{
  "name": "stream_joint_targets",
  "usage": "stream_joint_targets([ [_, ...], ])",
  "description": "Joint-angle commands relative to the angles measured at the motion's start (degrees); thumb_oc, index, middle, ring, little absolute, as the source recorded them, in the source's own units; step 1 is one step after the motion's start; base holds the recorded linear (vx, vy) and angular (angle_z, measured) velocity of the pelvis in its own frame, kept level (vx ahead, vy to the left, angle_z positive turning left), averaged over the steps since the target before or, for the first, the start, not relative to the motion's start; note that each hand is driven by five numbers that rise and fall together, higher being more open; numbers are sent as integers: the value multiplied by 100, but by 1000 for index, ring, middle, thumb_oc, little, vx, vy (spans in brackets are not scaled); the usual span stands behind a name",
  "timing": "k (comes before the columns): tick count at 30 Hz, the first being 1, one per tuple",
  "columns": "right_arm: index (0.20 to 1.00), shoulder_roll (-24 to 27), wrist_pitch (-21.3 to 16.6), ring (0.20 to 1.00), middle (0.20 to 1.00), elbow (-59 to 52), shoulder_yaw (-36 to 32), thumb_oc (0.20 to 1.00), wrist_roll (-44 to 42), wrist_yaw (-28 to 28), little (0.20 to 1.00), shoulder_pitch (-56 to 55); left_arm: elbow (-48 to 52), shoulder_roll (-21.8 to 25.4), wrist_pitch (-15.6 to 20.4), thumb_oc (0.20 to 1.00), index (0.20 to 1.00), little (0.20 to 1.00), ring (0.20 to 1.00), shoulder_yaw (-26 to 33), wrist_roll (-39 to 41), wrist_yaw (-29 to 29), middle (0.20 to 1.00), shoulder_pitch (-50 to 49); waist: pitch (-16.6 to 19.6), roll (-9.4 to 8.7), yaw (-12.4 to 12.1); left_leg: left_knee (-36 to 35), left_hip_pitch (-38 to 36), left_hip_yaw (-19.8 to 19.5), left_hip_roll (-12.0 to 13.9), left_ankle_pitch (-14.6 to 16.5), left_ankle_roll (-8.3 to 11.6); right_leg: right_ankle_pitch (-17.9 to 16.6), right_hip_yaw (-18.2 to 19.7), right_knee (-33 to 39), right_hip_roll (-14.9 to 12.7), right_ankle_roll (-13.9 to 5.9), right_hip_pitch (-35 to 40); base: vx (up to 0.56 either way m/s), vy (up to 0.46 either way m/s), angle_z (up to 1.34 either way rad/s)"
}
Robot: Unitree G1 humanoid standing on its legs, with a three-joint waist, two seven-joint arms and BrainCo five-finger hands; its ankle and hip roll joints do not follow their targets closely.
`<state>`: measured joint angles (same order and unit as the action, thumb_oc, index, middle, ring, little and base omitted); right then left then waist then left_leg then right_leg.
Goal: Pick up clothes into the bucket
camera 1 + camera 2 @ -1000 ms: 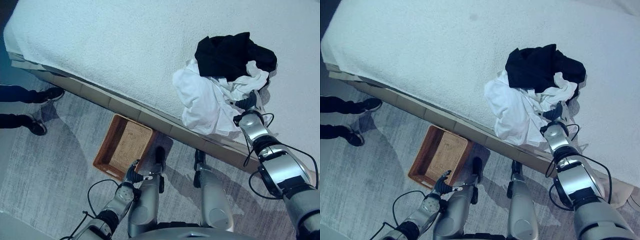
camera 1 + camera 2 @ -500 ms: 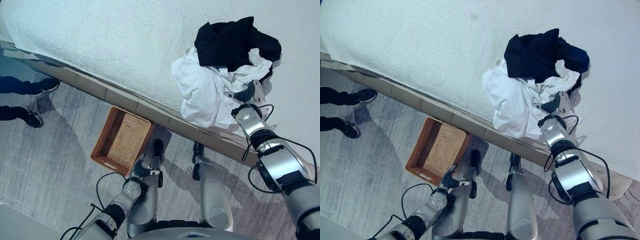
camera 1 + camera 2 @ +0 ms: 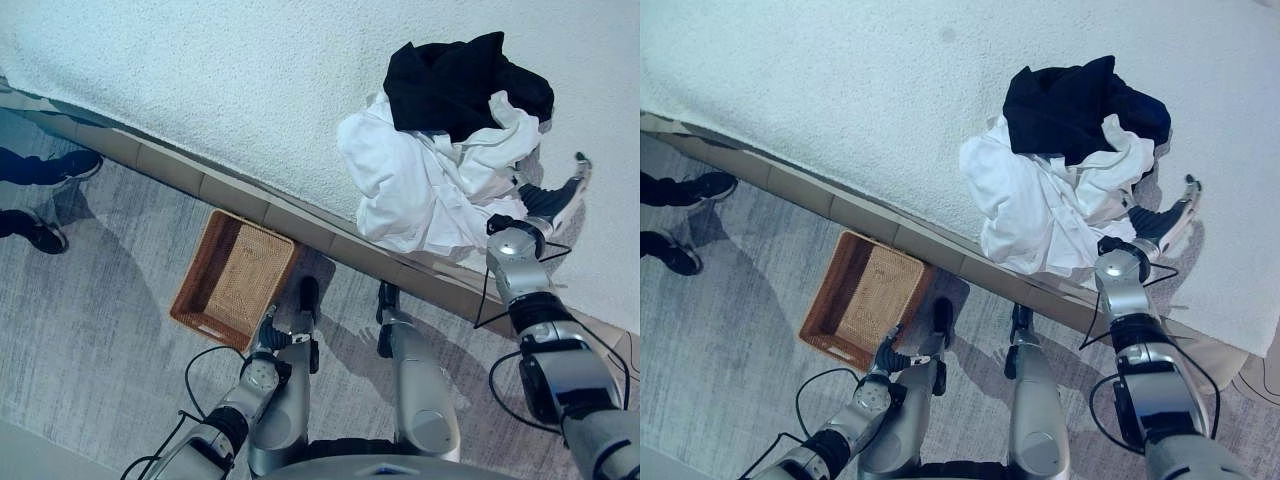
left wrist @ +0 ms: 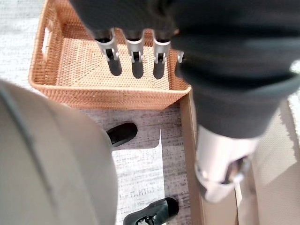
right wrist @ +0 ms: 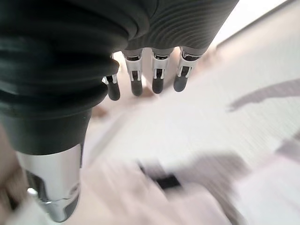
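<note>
Pulling back from the pile, my right hand now sits on the bedspread at about four o'clock from the clothes, fingers straight and spread, holding nothing. Half a second ago it was tucked against the lower right edge of the white garment; now there is a strip of bare bed between my fingers and the cloth. So the grab has not taken, and both pieces are still where they were: the white garment is heaped near the mattress edge, with the black garment lying over its far side, toward twelve o'clock.

My left hand hangs low by the floor, its fingers relaxed and empty, just at the near corner of the wicker basket. In its wrist view the fingers point straight down over the basket's rim. Over the last second it has drifted a little closer to that basket.

The basket stands empty on the grey floor, at about eight o'clock from the pile and well apart from it, below the bed's edge. Nothing is in it yet, so I judge the task barely started: I need to reach in again and close on cloth.
</note>
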<state>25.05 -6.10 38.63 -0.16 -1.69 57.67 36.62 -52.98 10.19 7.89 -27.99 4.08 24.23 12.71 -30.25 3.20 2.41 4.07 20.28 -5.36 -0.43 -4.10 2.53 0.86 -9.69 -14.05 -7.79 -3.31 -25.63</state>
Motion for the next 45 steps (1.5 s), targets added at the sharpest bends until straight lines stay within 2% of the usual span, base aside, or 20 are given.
stream_joint_targets([
  [1,1000,93,-206,1000,1000,-531,-207,1000,443,620,1000,42,-23,-11,31,1000,1000,1000,1000,113,-94,181,1000,-167,46,-239,-10,375,69,-46,-165,363,-32,183,296,130,-286,-481,450,-10,36,-5],
  [6,1000,-26,-133,1000,1000,-1013,49,1000,1004,600,1000,-11,-29,-42,59,1000,1000,1000,1000,127,-145,193,1000,-167,46,-258,-49,402,61,-6,-181,374,-43,146,303,142,-308,-503,473,-10,21,-6],
  [10,1000,51,-9,1000,1000,-1063,460,1000,1440,288,1000,40,34,-23,101,1000,1000,1000,1000,164,-214,166,1000,-223,46,-268,-111,392,67,9,-174,346,-41,124,281,152,-315,-519,483,-5,4,-1],
  [13,1000,298,265,1000,1000,-882,1111,1000,2080,-328,1000,147,58,34,141,1000,1000,1000,1000,215,-299,93,1000,-262,46,-294,-197,413,103,-28,-192,328,-35,111,222,119,-348,-519,472,0,0,0],
  [17,1000,497,476,1000,1000,-632,1618,1000,2553,-763,1000,353,108,103,181,1000,1000,1000,1000,250,-358,44,1000,-296,45,-317,-255,434,161,-51,-200,316,-25,103,182,96,-363,-514,444,-9,-9,2],
  [22,1000,724,699,1000,1000,88,2716,1000,3419,-1497,1000,821,19,154,240,1000,1000,1000,1000,263,-351,-120,1000,-334,45,-359,-375,463,223,-107,-208,319,-2,114,114,96,-379,-513,442,-4,-19,7],
  [23,1000,733,712,1000,1000,148,2791,1000,3450,-1528,1000,916,10,163,237,1000,1000,1000,1000,258,-354,-132,1000,-323,45,-358,-377,457,255,-123,-211,283,3,85,97,109,-383,-514,422,3,-14,5],
  [27,1000,299,526,1000,1000,1199,3204,1000,2830,-2396,1000,1203,-129,113,197,1000,1000,1000,1000,215,-172,-227,1000,-305,45,-368,-479,438,280,-169,-220,236,18,68,34,116,-388,-491,422,-1,-10,9],
  [28,1000,293,517,1000,1000,1217,3215,1000,2825,-2393,1000,1218,-131,111,198,1000,1000,1000,1000,222,-172,-227,1000,-303,45,-367,-470,438,282,-171,-220,236,18,70,31,116,-388,-491,421,4,-8,9],
  [30,1000,210,491,1000,1000,1806,3430,1000,2702,-2735,1000,1390,-170,106,190,1000,1000,1000,1000,175,-123,-261,1000,-279,45,-369,-533,432,300,-206,-223,210,32,53,-12,125,-400,-483,429,8,-13,5],
  [35,1000,102,444,1000,1000,2376,3624,1000,2409,-3279,1000,1569,-224,103,160,1000,1000,1000,1000,105,-47,-378,1000,-219,45,-353,-589,421,319,-247,-231,184,43,54,-74,136,-412,-475,453,8,-9,4],
  [45,1000,-80,556,1000,1000,2926,3814,1000,2574,-3429,1000,1775,-314,74,93,1000,1000,1000,1000,0,-19,-412,1000,-99,45,-354,-635,469,367,-276,-256,206,47,59,-95,148,-421,-473,446,9,-2,5],
])
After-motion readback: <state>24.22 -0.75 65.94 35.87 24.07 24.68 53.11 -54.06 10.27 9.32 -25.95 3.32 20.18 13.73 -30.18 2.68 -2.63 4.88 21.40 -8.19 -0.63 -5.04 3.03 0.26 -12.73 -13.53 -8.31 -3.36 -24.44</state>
